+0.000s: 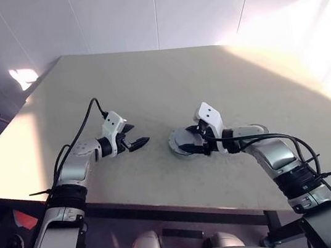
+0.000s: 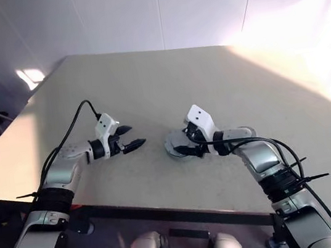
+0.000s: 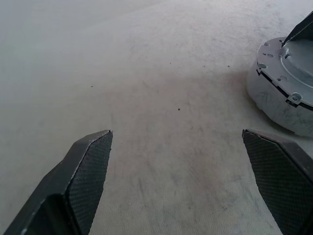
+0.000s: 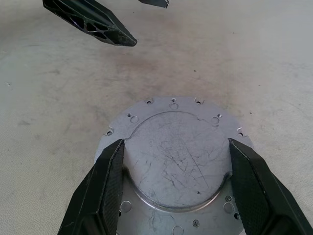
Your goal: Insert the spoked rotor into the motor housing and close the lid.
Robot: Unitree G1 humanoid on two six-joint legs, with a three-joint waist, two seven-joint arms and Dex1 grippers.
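Honestly, much of the job is hidden from me. The lid (image 4: pixel 176 156) sits near the middle of the counter (image 1: pixel 209 80), at about 3 o'clock from my left claw (image 1: pixel 137 135). From overhead my right claw (image 1: pixel 192 142) covers most of it, leaving only a pale crescent at its 9 o'clock side.

Up close, the lid is a round disc of dull grey metal. It has a flat raised centre scuffed with fine scratches and a thin flange dotted with small holes and notched tabs. Its near edge is cut off behind my own fingers (image 4: pixel 105 191).

Seen from the side, the flange caps a pale, thick, round body with a dark seam between the two. I cannot tell whether that body is the motor housing, and whatever lies inside is shut away from sight.

My right claw is clasped on the raised centre. One black woven-textured finger lies against each side, at 9 and 3 o'clock of the disc, and both rest over the flange.

My left claw is released. Its two wedge-shaped fingers are spread wide with nothing between them but bare counter, just beside the lid and not touching it.

The counter is matt beige and lightly speckled, with faint dark smudges. Strong glare washes out its far corner at 2 o'clock.
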